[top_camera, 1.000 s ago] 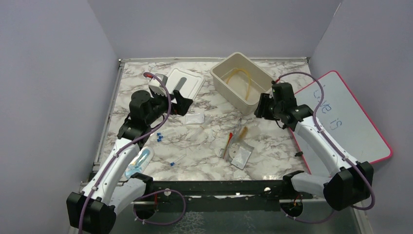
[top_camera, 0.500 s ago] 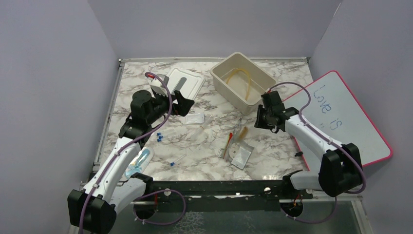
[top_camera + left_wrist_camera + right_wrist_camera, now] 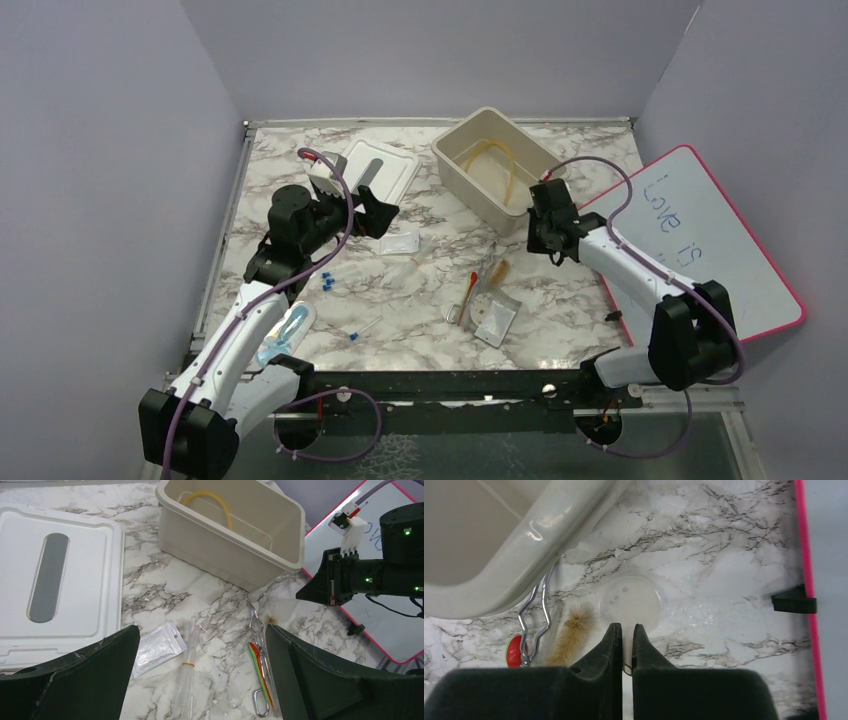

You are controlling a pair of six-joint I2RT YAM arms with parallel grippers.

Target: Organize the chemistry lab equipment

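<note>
Equipment lies part-sorted on a marbled worktop (image 3: 420,330): the amber rubber tubing coil (image 3: 497,165) sits inside the cream bin (image 3: 465,190) at the far side, and the other pieces are loose between the two arms. The right tool (image 3: 626,626) hangs just off the bin's near corner, fingers closed on the edge of a round clear dish. The dish (image 3: 630,602) sits directly beyond its tips. To the dish's left in the wrist view lie a tan bristle brush (image 3: 569,630), the thin metal tongs (image 3: 536,612) and the red-tipped dropper (image 3: 514,650), all close under the bin wall.

From above, tongs and dropper run roughly near-to-far, side by side. The right arm is the nearer one to this cluster. It would likely need to spread its fingers and straddle a piece across its narrow width.

The left tool (image 3: 200,630) is spread wide above a clear plastic packet (image 3: 155,650) and a banded bundle of clear tubes (image 3: 189,675), beside the white lid (image 3: 60,580). That arm is nearer these and the tiny blue-capped pieces (image 3: 327,280).
</note>
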